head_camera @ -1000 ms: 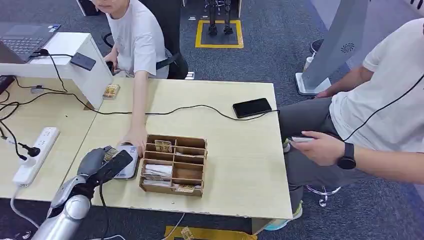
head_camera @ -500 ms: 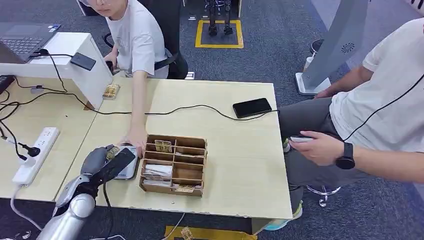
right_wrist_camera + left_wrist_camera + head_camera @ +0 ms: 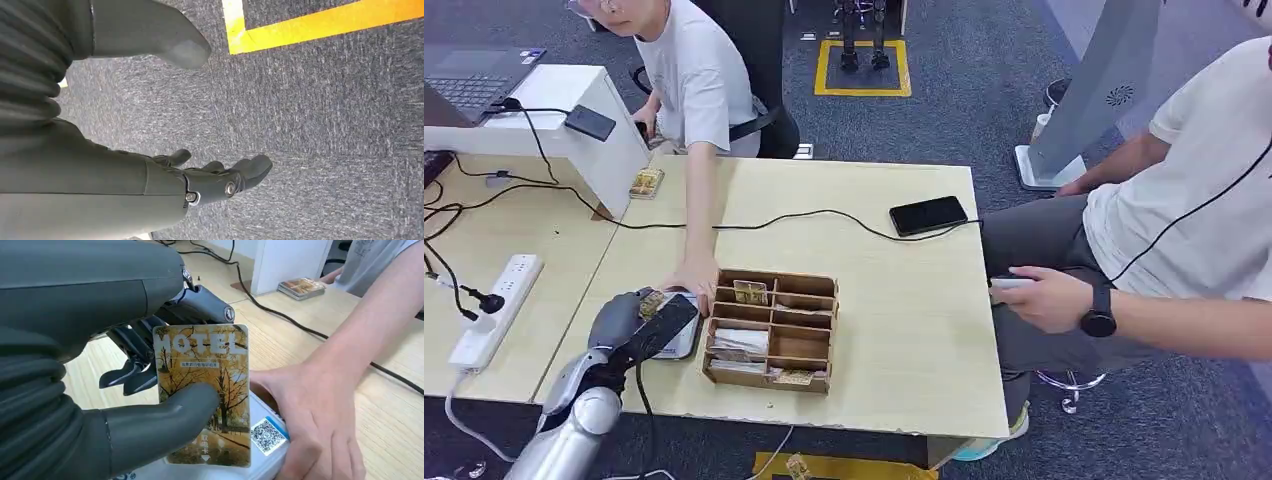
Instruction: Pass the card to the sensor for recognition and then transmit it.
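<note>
1. The desk carries the wooden compartment tray, with the card reader just beside it.
2. A person's hand steadies the reader.
3. My left hand pinches the hotel card over the reader, likely for scanning.
4. My right hand hangs with slack fingers, holding nothing.

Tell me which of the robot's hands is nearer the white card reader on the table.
Left. The left hand holds the hotel card right over the card reader, where a person's hand rests. The right hand hangs open above the carpet, away from the table.
</note>
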Controlling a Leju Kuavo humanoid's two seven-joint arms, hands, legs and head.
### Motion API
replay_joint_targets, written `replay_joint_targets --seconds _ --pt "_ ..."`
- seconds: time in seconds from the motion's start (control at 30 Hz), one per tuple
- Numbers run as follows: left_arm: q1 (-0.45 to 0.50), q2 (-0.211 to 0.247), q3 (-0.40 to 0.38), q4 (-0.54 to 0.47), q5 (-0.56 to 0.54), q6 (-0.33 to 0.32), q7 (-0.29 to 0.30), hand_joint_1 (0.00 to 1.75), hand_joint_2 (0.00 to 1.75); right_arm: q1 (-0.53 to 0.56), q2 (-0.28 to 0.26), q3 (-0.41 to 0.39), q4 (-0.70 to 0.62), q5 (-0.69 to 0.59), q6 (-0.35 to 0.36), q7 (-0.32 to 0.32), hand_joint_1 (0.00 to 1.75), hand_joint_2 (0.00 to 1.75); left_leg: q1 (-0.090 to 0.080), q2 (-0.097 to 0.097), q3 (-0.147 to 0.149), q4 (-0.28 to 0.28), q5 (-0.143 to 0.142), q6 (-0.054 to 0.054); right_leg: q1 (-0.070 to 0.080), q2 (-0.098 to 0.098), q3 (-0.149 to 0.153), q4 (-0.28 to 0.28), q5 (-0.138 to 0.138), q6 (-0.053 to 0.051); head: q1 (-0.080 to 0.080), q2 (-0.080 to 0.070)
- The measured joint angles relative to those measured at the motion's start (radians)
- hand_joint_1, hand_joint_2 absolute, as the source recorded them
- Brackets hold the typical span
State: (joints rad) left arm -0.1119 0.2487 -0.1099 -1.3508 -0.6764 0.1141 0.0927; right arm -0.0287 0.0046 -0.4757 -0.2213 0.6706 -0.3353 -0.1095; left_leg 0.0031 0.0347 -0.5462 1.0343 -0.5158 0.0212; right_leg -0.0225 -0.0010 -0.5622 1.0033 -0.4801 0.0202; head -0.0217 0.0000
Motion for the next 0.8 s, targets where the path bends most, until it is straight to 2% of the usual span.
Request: replay_joint_targets --seconds 0.4,0.8 --pt "-0.026 -0.023 0.0 0.069 -0.132 0.072 0.038 1.75 1.75 -0.005 0.006 0.0 0.0 0.026 0.005 0.015 0.0 1.75 0.0 0.0 0.0 0.0 0.0 0.0 0.0 0.0 0.0 0.0 0.0 0.0 0.0 0.0" --pt "-0.029 -0.055 0.0 0.135 -0.161 0.109 0.038 1.75 1.75 -0.006 0.012 0.0 -0.001 0.044 0.004 0.015 0.0 1.75 0.0 0.0 0.001 0.0 0.0 0.0 0.0 0.0 0.001 0.0 0.0 0.0 0.0 0.0"
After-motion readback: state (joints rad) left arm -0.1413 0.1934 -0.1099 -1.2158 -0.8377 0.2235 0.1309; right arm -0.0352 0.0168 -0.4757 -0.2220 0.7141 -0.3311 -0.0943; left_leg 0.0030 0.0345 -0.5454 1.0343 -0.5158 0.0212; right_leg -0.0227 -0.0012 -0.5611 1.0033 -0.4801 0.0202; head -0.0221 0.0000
